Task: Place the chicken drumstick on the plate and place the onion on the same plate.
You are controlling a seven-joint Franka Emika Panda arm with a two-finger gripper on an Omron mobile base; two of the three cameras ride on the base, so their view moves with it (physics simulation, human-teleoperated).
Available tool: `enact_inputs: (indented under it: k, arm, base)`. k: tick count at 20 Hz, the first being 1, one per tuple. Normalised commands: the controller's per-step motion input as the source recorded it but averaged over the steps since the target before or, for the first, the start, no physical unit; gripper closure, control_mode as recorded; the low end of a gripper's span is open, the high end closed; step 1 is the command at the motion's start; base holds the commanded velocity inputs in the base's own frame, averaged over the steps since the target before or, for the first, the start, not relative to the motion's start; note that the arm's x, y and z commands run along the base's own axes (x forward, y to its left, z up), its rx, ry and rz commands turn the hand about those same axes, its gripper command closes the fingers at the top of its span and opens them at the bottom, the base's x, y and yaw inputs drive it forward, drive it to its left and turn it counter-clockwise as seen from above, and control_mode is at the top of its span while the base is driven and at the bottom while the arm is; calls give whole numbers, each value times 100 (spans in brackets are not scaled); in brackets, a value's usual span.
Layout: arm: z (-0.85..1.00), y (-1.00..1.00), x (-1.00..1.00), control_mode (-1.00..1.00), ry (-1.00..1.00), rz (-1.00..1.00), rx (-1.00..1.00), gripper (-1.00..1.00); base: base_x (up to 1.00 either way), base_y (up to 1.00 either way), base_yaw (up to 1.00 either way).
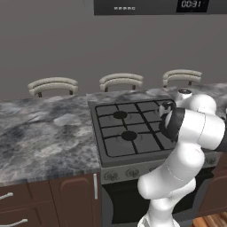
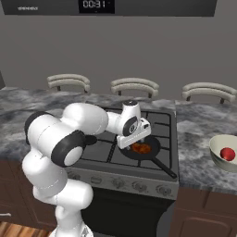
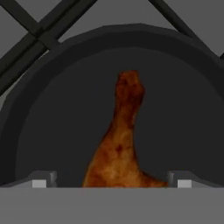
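Hand view looks straight down at the chicken drumstick [image 3: 120,144], lying in a dark frying pan [image 3: 52,113] on the stove [image 2: 162,122], with the jaws spread wide, one tip at each side of its thick end and nothing pinched. From the right base view the gripper [image 2: 139,144] hangs just over that pan. Further right on the tabletop [image 2: 194,134], the onion [image 2: 227,154] sits in a cream bowl [image 2: 215,149].
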Motion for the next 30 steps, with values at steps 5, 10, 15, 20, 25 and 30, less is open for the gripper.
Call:
enact_inputs:
  k: [5,10,15,20,25,30]
  arm:
    - [-20,0,31,-100,0,8,0,-100]
    - [-12,0,7,-100,0,4,0,-100]
    - [-5,-7,0,-100,0,0,0,-100]
    - [0,-2,-12,-100,0,0,0,-100]
    - [-1,0,-19,-100,8,0,0,-100]
    - [-10,0,-9,-100,12,0,0,-100]
  base:
    - [0,0,0]
    - [0,0,0]
    - [0,0,0]
    - [0,0,0]
    - [0,0,0]
    - [0,0,0]
